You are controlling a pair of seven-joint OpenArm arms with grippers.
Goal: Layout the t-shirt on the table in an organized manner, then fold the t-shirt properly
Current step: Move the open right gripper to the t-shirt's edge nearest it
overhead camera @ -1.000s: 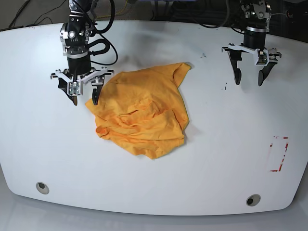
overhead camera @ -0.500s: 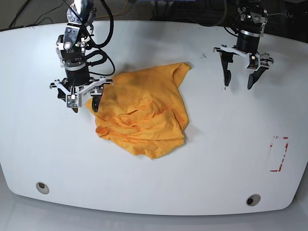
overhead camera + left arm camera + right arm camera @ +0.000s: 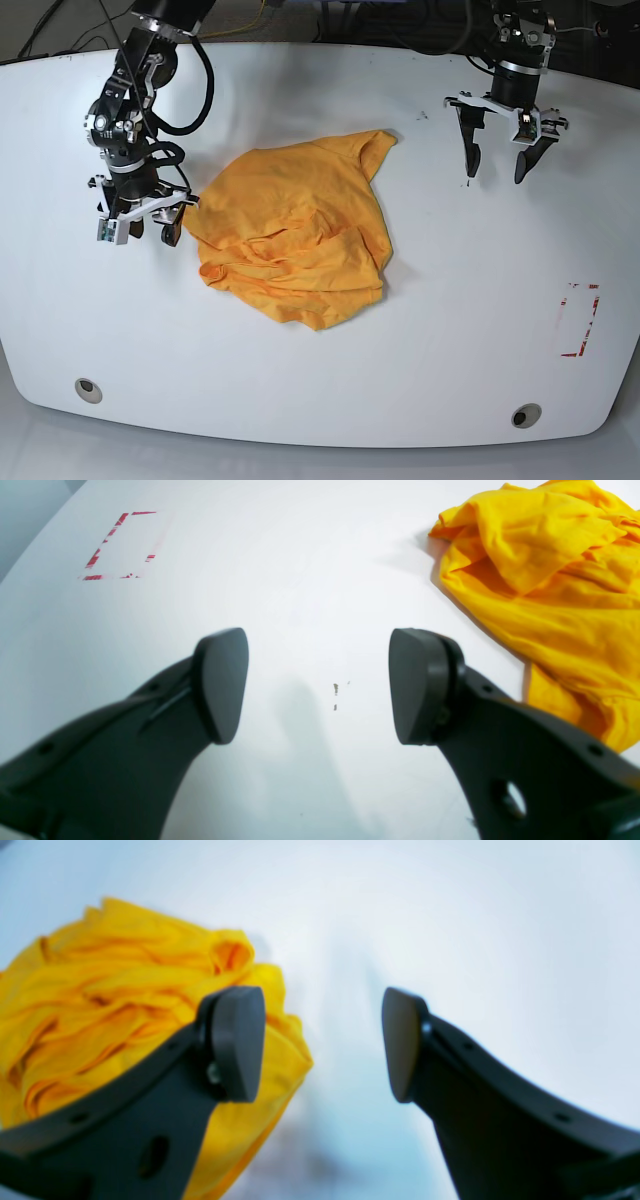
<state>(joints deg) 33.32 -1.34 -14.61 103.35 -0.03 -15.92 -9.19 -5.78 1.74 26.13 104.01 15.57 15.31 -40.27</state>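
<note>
The orange-yellow t-shirt [image 3: 295, 235] lies crumpled in a heap at the middle of the white table [image 3: 450, 330]. My right gripper [image 3: 150, 234] hangs open just off the heap's left corner. In the right wrist view its open fingers [image 3: 235, 1040] frame bare table, with the t-shirt [image 3: 115, 990] behind the left finger. My left gripper [image 3: 495, 172] stands open over bare table at the back right, well clear of the cloth. The left wrist view shows the left gripper [image 3: 317, 685] empty above a few dark specks [image 3: 335, 690], and the t-shirt [image 3: 550, 580] off to the right.
A red tape rectangle [image 3: 578, 320] marks the table near its right edge, also seen as the red tape rectangle [image 3: 120, 545]. Two grey grommets [image 3: 88, 389] [image 3: 526, 415] sit near the front edge. Cables run behind the table's back edge.
My right gripper has swung left and forward, from the t-shirt's upper-left edge to its left corner. The left gripper shifted slightly left earlier and now holds still. The t-shirt has not moved.
</note>
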